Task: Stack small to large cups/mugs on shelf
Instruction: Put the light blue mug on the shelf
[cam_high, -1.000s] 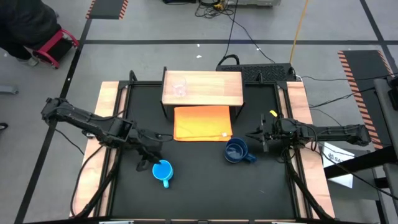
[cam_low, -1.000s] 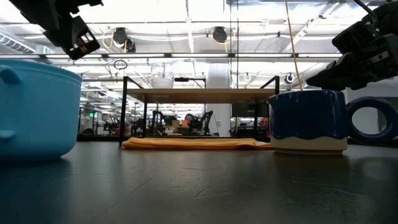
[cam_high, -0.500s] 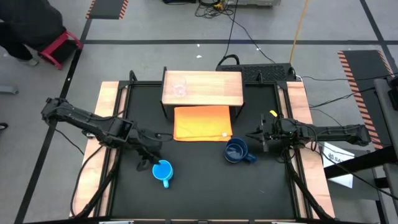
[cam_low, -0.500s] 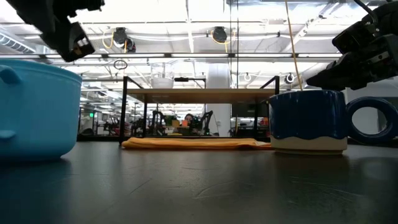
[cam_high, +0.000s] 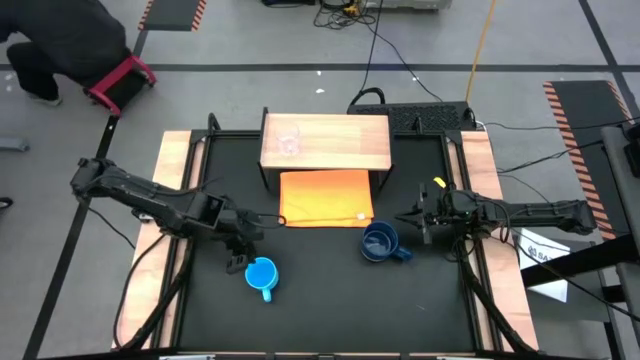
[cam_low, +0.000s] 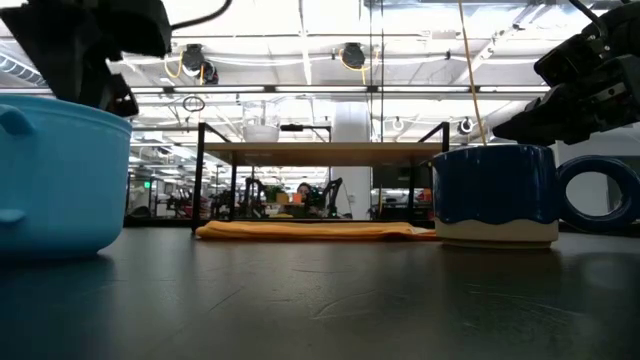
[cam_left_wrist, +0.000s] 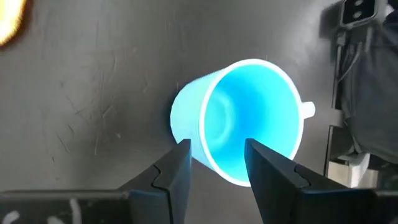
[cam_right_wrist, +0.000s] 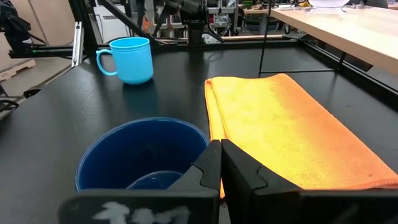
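Note:
The light-blue mug (cam_high: 261, 273) stands upright on the black table near its front left, its handle toward the near edge; it also shows in the left wrist view (cam_left_wrist: 239, 127). My left gripper (cam_high: 240, 257) is open just above the mug's rim (cam_left_wrist: 217, 158), one finger over the inside and one outside the wall. The dark-blue mug (cam_high: 378, 243) stands upright right of centre. My right gripper (cam_high: 410, 222) is shut and empty beside that mug's right side (cam_right_wrist: 221, 163). The clear glass cup (cam_high: 290, 143) stands on the light-wood shelf (cam_high: 340, 150).
An orange cloth (cam_high: 326, 197) lies flat on the table just in front of the shelf, between the two arms. Light-wood strips (cam_high: 175, 190) run along the table's left and right sides. A person in dark clothes (cam_high: 60, 50) crouches on the floor beyond the far left corner.
My left gripper has come down toward the light-blue mug and closer over its rim, staying open. The mugs, the glass cup and my right arm have kept still.

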